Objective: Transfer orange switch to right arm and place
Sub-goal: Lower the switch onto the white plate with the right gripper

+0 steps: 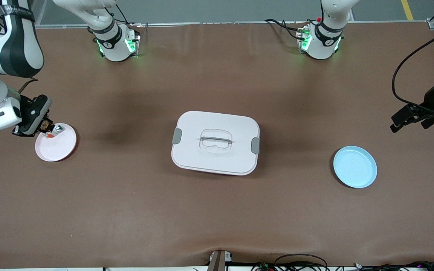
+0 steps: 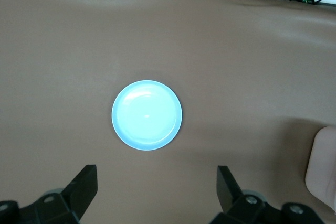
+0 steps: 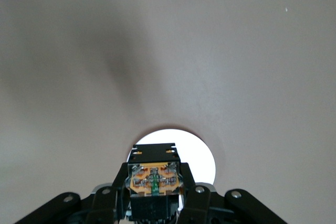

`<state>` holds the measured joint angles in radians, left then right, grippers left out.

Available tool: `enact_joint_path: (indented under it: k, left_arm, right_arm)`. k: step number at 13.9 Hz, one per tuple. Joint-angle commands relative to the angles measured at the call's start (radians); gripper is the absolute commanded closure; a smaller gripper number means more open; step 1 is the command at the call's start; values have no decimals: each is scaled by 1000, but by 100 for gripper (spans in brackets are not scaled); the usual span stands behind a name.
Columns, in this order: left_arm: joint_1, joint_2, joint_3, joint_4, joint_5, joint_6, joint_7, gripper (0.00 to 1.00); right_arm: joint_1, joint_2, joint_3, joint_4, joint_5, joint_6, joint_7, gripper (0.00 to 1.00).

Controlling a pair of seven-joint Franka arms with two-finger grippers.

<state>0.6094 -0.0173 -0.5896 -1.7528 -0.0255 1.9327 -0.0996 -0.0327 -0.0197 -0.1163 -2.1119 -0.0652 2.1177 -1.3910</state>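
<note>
Currently, the small black boxy switch with an orange face is held between the fingers of the right hand, which is closed on it over the edge of a round pale pink plate at the right arm's end of the table. In the right wrist view the switch is seen from above, a clear cover over orange parts with a green strip at the centre, black finger links pressed against both of its sides, and the pink plate visible beneath it. In the front view a small white-and-orange piece with a green tip is seen on the plate just beside the right hand's fingertips; whether it is touched by them cannot be told.

The left hand is held in the air over the brown table at the left arm's end, its fingers spread wide and holding nothing. A round light blue plate lies on the table near it, nearer to the front camera; in the left wrist view this plate is seen with nothing on it, framed between the two dark fingertips.

A white rectangular lidded box with rounded corners, grey side clips and a recessed handle stands at the middle of the table, well apart from both plates.
</note>
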Motion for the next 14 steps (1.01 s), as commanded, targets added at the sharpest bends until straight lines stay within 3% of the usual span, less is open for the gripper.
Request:
enact_joint_path:
  k: [1,2,4,10,14]
  left_arm:
    - [-189,-4,179,30,-14,-40,12,0]
    - [-318,-7,312,30,-13,-40,6,0]
    - [-443,-12,434,30,-13,-49,15,0]
    - [-623,-10,606,38,-13,-50,5,0]
    - [-620,-10,610,47,-11,-52,6,0]
  right_arm:
    - [-50,-20,17,-46,-18,53,-80,100]
    - [-62,-14,15,-56,-18,71,-107,100]
    - [-78,-8,15,-85,-19,119,-204,100]
    - [-171,101,17,-109,-18,258,-379,100]
    - [-208,142,17,-170,-16,385,-399,100]
